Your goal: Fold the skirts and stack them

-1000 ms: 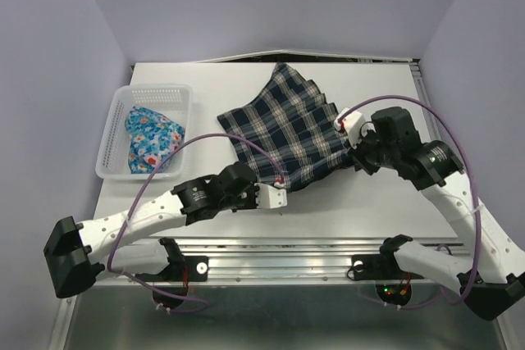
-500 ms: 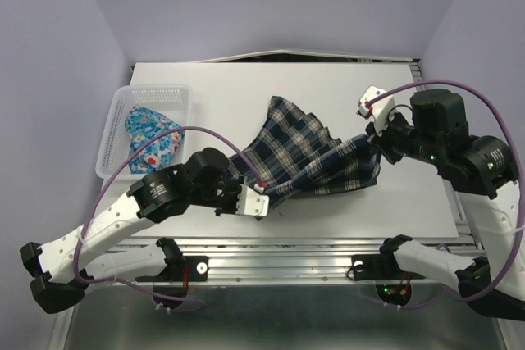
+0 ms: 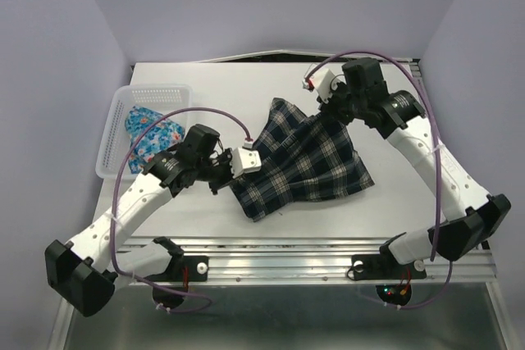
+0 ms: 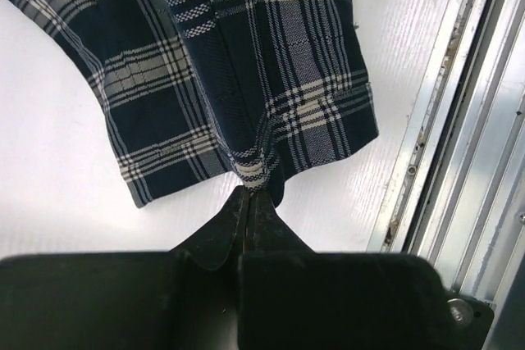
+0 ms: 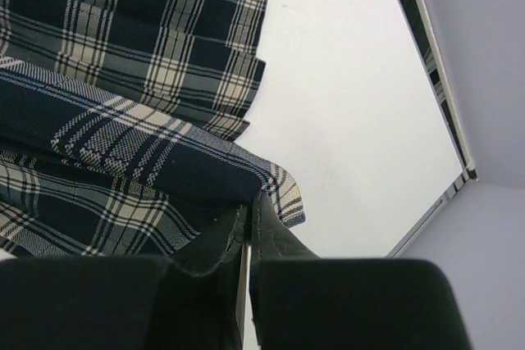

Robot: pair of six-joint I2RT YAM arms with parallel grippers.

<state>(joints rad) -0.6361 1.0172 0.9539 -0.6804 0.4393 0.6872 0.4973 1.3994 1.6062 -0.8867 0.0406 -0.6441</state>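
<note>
The plaid skirt (image 3: pixel 308 161) lies bunched in the middle of the white table, held at two points. My left gripper (image 3: pixel 248 161) is shut on its left edge. In the left wrist view the fingertips (image 4: pixel 250 192) pinch a fold of the plaid skirt (image 4: pixel 246 63), which hangs down to the table. My right gripper (image 3: pixel 326 109) is shut on the skirt's far corner. In the right wrist view that gripper (image 5: pixel 250 202) clamps the hem of the plaid skirt (image 5: pixel 123 79). The blue floral skirt (image 3: pixel 152 138) sits crumpled in the basket at the left.
A white lattice basket (image 3: pixel 152 90) stands at the table's left edge. A metal rail (image 4: pixel 459 120) runs along the near edge, close to the skirt's lower corner. The table's far right corner (image 5: pixel 439 194) meets the lilac wall.
Both arms have swung with the plaid skirt in their grip. The right gripper went from the right side to the back middle, the left gripper went left and back. The skirt has turned and bunched.
</note>
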